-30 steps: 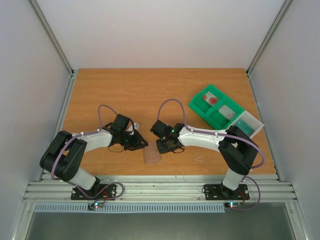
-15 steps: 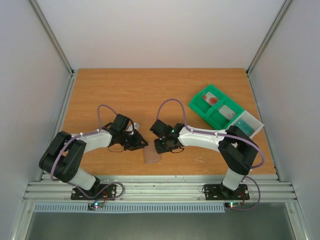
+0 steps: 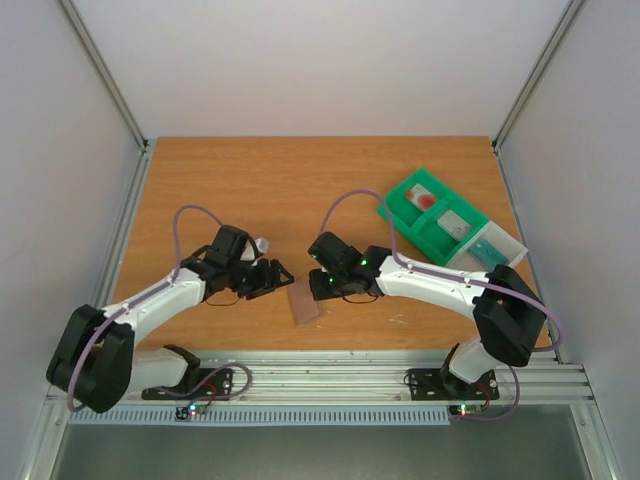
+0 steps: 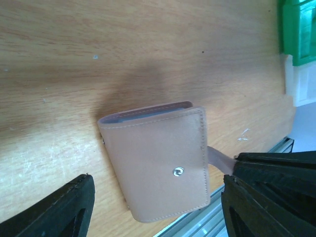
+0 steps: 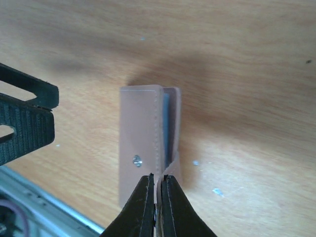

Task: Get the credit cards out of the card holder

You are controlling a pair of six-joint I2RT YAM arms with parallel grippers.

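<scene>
While the card holder point(image 3: 303, 303) hangs closed above the front part of the table point(image 3: 300, 180), the green tray point(image 3: 392, 213) sits well off to its right. Left wrist: left gripper point(image 4: 158, 180) jaws spread wide, straddling the holder. Right wrist: right gripper point(image 5: 157, 195) pinching its strap point(image 5: 168, 173).

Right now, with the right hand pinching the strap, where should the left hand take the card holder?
Probably its closed body, edge to edge, at a slant from the left. The card holder hangs clear of the table, so its body offers purchase; the left hand hangs open with a finger either side. Stay off the strap, which the right hand is shut on.
</scene>
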